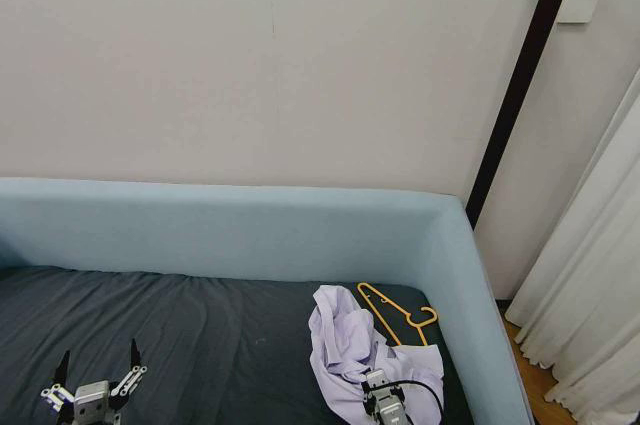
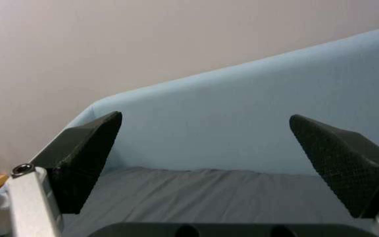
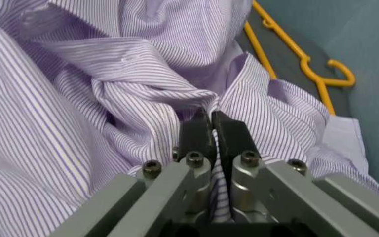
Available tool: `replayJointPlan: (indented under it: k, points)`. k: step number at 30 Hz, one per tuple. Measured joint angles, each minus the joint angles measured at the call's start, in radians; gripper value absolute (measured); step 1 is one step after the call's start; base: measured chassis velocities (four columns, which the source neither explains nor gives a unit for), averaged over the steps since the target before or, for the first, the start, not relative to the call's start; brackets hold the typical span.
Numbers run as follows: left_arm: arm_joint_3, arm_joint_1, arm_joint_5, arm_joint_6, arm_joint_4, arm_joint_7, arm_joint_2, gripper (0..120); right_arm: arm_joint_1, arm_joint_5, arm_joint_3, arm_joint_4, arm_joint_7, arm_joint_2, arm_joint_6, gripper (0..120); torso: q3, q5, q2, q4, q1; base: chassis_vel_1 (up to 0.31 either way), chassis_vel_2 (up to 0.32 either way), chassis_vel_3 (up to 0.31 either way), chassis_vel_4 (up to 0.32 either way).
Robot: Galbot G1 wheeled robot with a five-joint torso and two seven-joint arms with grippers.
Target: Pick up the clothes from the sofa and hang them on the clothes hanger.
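A crumpled lilac striped shirt (image 1: 345, 345) lies on the dark sofa seat (image 1: 200, 345) at the right end. An orange clothes hanger (image 1: 395, 313) rests partly under it, hook toward the right armrest. My right gripper (image 1: 383, 388) sits at the shirt's near side. Seen from the right wrist, the right gripper (image 3: 209, 112) is shut on a fold of the shirt (image 3: 110, 89), and the hanger (image 3: 295, 54) lies beyond. My left gripper (image 1: 98, 359) stands open over the seat at the lower left. In the left wrist view its fingers (image 2: 84, 158) are spread wide with nothing between them.
The light blue sofa backrest (image 1: 230, 235) runs across behind the seat, with a raised armrest (image 1: 470, 295) on the right. A dark vertical post (image 1: 515, 85) and white curtains (image 1: 590, 315) stand to the right of the sofa. A plain wall rises behind.
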Motion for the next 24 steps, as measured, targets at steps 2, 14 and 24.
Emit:
replayJointPlan:
  k: [2,14,24]
  points:
    - [0.000,-0.002,0.000,0.000,0.001,0.000,0.000,100,-0.001,0.008,-0.002,0.022,0.000,-0.009,-0.007,8,0.000,0.0000,0.000,0.0001,0.000,0.000,0.000,0.000,0.000]
    - [-0.008,-0.010,-0.003,0.006,0.009,0.000,0.006,100,-0.023,0.063,-0.035,0.306,-0.008,-0.190,-0.109,55,0.000,-0.0001,0.000,-0.0003,0.000,0.000,0.000,0.000,0.000]
    - [-0.007,-0.013,0.008,0.017,0.015,0.001,-0.001,100,0.091,-0.087,-0.080,0.197,-0.239,-0.118,0.097,90,0.000,0.0000,0.000,-0.0001,0.000,0.000,0.000,0.000,0.000]
